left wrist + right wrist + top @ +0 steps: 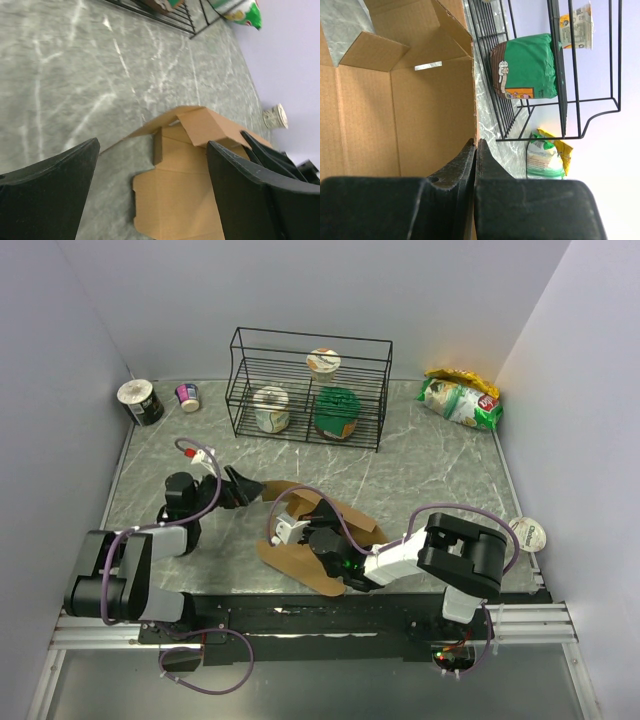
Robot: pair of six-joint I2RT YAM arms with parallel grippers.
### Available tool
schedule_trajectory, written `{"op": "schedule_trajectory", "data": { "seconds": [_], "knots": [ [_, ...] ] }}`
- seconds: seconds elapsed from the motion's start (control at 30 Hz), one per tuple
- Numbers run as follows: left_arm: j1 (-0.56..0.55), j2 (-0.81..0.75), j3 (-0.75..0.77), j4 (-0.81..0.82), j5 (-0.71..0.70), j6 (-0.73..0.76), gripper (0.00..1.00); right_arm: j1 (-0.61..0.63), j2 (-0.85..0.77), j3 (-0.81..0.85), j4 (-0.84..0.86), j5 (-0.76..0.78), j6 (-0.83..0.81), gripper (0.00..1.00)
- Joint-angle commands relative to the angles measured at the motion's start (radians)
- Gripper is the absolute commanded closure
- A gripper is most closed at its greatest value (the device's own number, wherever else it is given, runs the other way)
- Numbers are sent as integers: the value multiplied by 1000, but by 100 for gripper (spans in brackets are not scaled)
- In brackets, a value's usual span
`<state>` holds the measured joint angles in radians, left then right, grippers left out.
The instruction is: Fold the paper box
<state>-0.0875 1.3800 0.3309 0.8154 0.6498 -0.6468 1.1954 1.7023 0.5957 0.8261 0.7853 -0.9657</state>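
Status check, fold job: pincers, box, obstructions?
Left pincer open, just left of the paper box. Right pincer shut on a raised box wall. Box part-folded, near flap flat. Wire rack beyond, apart from it.

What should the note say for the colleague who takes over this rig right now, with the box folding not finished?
left gripper: open, holding nothing, pointed at the box's left end.
right gripper: shut on the edge of one raised wall panel.
plain brown cardboard die-cut box: lies near the front centre of the grey marbled table, between the two arms.
Done: some panels and a corner flap are raised.
Left: the near flap lies flat, the walls are not tucked in, and the box is not closed.
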Motion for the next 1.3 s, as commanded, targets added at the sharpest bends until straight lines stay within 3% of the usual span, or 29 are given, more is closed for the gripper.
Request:
{"op": "schedule_trajectory", "data": {
  "seconds": [0.0, 0.27, 0.43, 0.7, 0.93, 1.27],
  "knots": [
    [23, 4, 75, -39, -61, 18, 5, 9, -12, -14, 25, -14, 35, 100],
    [54, 137, 213, -148, -173, 39, 7, 10, -18, -14, 8, -26, 48, 100],
    [52, 249, 299, -208, -112, 147, 12, 9, -17, -14, 5, -29, 55, 100],
    [-49, 258, 344, -295, -36, 321, 18, 10, -16, -10, 2, -35, 56, 100],
    [-84, 216, 281, -306, -21, 280, 32, 12, -49, -11, -33, -58, 85, 100],
    [-162, 156, 198, -245, -3, 245, 38, 12, -50, -14, -30, -58, 74, 100]
  ]
}}
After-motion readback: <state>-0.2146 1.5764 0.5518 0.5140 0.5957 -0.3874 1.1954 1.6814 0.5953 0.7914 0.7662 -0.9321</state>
